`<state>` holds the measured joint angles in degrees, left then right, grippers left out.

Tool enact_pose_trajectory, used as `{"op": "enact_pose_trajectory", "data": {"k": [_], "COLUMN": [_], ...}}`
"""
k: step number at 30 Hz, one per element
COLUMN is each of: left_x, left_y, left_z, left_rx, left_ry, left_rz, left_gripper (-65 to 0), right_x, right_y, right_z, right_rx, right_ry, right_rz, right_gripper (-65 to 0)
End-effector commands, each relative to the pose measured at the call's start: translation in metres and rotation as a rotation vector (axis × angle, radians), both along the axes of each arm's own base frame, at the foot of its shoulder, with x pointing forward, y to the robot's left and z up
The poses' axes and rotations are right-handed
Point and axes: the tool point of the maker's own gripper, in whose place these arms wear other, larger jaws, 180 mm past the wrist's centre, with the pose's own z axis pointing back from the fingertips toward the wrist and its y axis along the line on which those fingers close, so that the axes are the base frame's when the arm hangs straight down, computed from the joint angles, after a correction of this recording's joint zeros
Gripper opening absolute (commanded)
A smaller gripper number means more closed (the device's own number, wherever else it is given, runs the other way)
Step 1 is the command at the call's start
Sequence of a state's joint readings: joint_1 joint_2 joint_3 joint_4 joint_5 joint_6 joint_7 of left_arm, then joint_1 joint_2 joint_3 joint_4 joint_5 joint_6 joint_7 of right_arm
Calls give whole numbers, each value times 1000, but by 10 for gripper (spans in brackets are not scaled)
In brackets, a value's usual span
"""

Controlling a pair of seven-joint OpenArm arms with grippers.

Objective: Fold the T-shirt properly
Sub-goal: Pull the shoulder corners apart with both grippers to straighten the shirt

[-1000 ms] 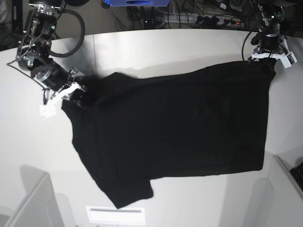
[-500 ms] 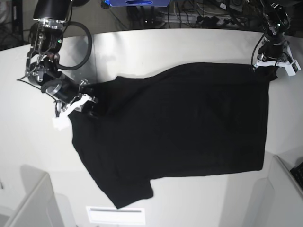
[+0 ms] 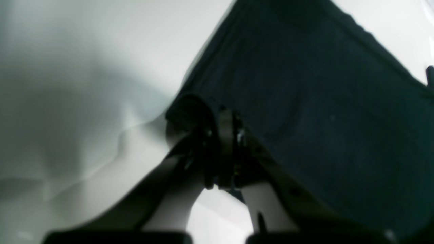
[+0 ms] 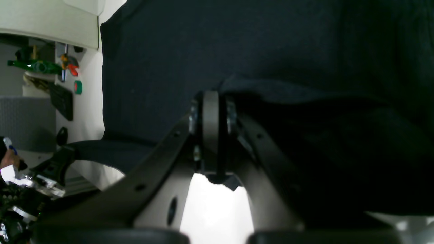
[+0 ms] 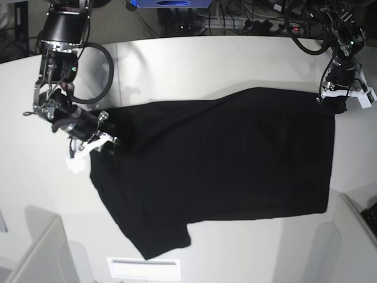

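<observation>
Now both grippers clamped on shirt [image 5: 224, 165] far edge: right gripper [image 5: 105, 141] at one corner, left gripper [image 5: 334, 101] at other; shirt spread on table [image 5: 177, 59], long axis running between them, body lying toward near edge

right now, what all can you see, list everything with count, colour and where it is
T-shirt: one, black, spread across the middle of the table, plain side up, one sleeve toward the near edge
table: one, white, under the shirt
cables: a tangle, dark, behind the table's far edge
blue thing: one, at the far edge, cut off by the picture's top
white slotted panel: one, at the near edge of the table
right gripper: one, black and white, jaws shut on the shirt's edge at the base view's left
left gripper: one, black and white, jaws shut on the shirt's far corner at the base view's right
</observation>
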<state>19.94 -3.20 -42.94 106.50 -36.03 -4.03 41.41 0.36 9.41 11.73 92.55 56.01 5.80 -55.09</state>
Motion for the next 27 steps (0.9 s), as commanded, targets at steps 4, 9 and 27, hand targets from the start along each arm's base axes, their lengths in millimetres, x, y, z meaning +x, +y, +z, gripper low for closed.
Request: {"op": "enact_pose_trajectory", "data": {"k": [4,9,27], "left_x": [12,26,38], "left_y": [7,7,28], "left_z": [14,19,4], "left_rx": [-7,-24,-18], "left_ry": [-17,-23,35], "left_rz": [23,8,56], "left_gripper": [-650,-650,-650], "right_x": [14,17,32], "right_y": [-9,-5,10], "right_z": [8,3,-3], "right_rx": [-51,-92,-70], "right_ry": [-41,-37,-16], "right_rz": [-16,-23,-28], "right_gripper": [-650,-650,-650]}}
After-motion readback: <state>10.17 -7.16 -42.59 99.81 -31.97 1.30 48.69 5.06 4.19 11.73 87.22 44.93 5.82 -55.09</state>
